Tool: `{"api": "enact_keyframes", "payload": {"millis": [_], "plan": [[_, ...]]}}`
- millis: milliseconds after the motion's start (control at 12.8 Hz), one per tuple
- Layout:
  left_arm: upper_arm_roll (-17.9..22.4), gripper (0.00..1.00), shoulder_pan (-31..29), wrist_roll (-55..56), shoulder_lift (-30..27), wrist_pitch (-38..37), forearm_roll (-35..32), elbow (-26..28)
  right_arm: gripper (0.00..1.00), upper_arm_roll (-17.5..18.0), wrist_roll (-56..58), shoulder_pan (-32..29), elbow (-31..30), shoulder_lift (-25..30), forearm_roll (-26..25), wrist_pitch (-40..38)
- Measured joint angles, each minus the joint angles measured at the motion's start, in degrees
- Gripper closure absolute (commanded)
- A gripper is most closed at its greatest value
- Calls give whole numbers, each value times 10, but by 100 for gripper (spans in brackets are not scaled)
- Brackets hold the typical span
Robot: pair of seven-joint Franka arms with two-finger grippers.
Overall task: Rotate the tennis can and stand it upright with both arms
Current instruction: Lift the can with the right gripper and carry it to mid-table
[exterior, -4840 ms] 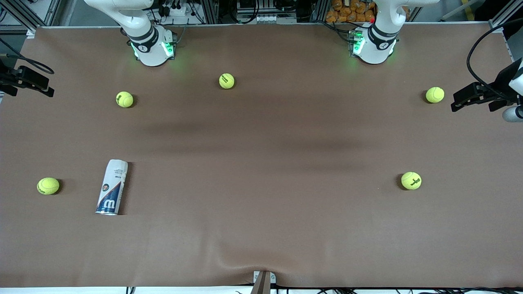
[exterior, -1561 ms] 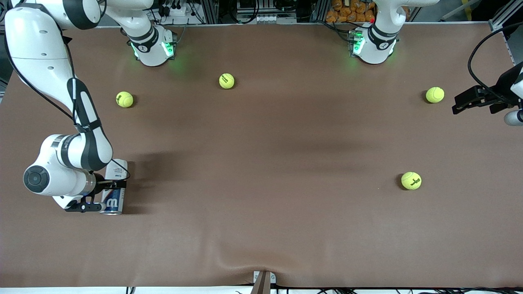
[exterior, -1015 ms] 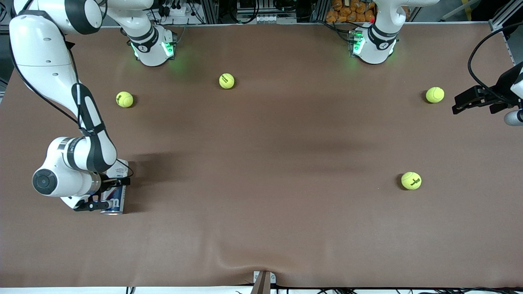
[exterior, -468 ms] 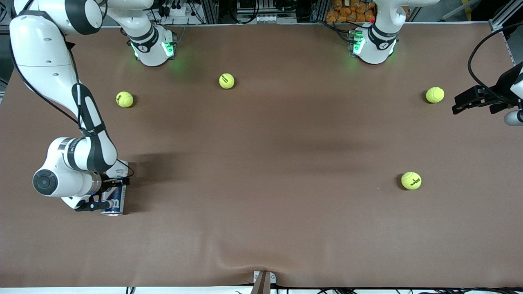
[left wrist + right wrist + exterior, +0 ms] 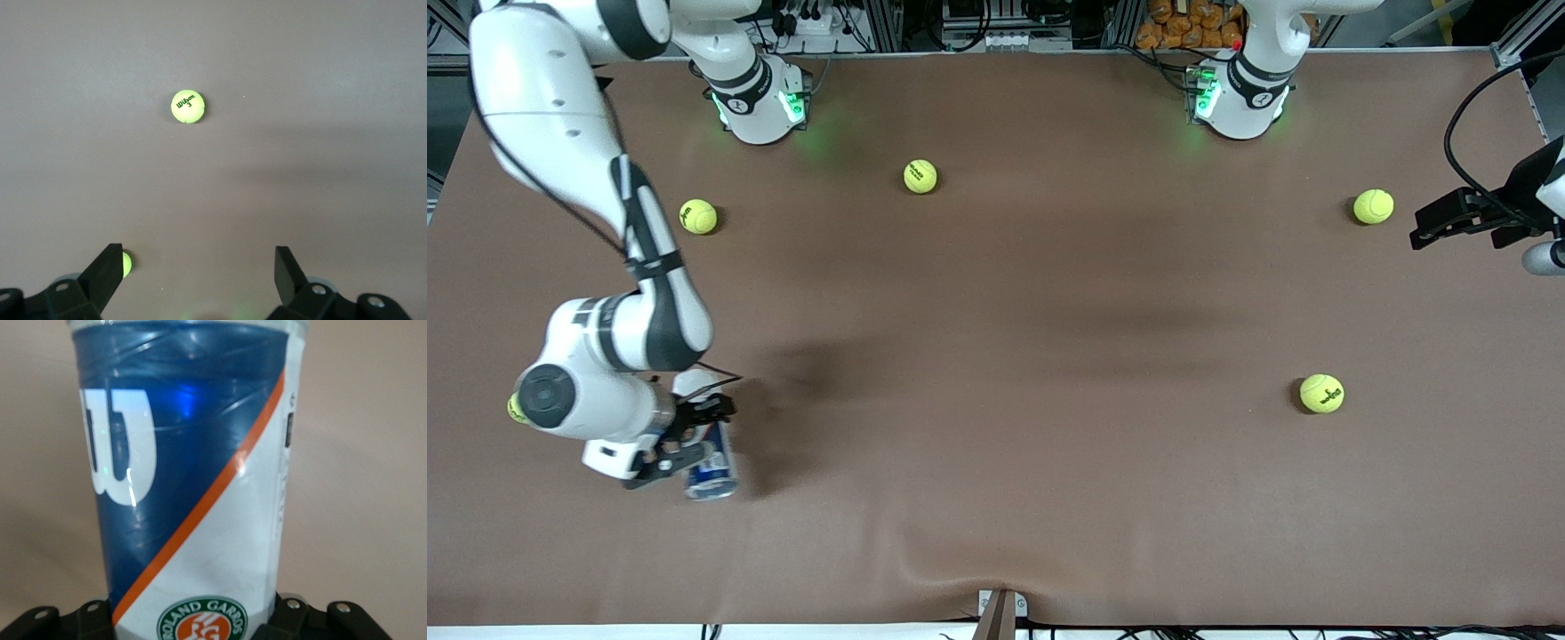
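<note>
The tennis can (image 5: 713, 464) is a clear tube with a white and dark blue label and a white "W". My right gripper (image 5: 687, 439) is shut on its middle, over the brown table (image 5: 996, 498) toward the right arm's end. The can lies roughly level, its blue end pointing at the front camera. In the right wrist view the tennis can (image 5: 193, 487) fills the frame, and the right gripper (image 5: 193, 625) clamps its white part. My left gripper (image 5: 198, 270) hangs open high over the table, holding nothing; the front view shows it at the right edge.
Yellow-green tennis balls lie scattered: one (image 5: 698, 216) and another (image 5: 920, 176) near the right arm's base, two (image 5: 1373, 206) (image 5: 1321, 393) toward the left arm's end, one (image 5: 513, 407) half hidden by the right arm. Under the left gripper lies a ball (image 5: 187, 107). A light grey metal bracket stands at the table edge.
The right gripper closed on the can, then carried it toward the front camera and the table's middle, turning it slightly. The left arm has not moved.
</note>
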State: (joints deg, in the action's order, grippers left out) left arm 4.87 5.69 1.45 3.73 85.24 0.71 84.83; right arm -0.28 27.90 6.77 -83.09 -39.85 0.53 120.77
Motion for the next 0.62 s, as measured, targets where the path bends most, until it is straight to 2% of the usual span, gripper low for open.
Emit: {"api": "enact_keyframes", "payload": {"millis": [390, 625], "plan": [[0, 0, 0, 0, 1, 0, 0, 0, 34, 2, 174, 184, 1, 22, -10, 6], [0, 0, 1, 0, 1, 0, 0, 0, 33, 1, 196, 277, -8, 19, -57, 23]]}}
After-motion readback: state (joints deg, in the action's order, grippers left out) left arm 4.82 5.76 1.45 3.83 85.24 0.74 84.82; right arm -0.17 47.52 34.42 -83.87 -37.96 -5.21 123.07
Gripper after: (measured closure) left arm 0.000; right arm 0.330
